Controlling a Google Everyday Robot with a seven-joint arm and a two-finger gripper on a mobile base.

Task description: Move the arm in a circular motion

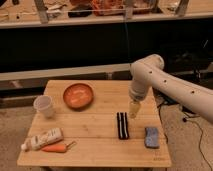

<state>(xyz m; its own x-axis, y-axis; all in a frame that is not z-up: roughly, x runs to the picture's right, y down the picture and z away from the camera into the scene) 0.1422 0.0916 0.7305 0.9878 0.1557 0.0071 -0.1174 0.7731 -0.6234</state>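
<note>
The cream-white arm (165, 82) reaches in from the right, its thick tube segments bending at an elbow above the table's back right corner. From the elbow it points down and ends in a narrow yellowish tip, the gripper (134, 111), which hangs over the right part of the wooden table (95, 127). The gripper is just right of and above a black ribbed bar (122, 125) and is not touching it. Nothing is seen in the gripper.
On the table stand an orange bowl (78, 95), a white cup (44, 105), a white tube (43, 139) with a carrot (56, 147) beside it, and a blue sponge (151, 136). A dark counter with shelves runs behind.
</note>
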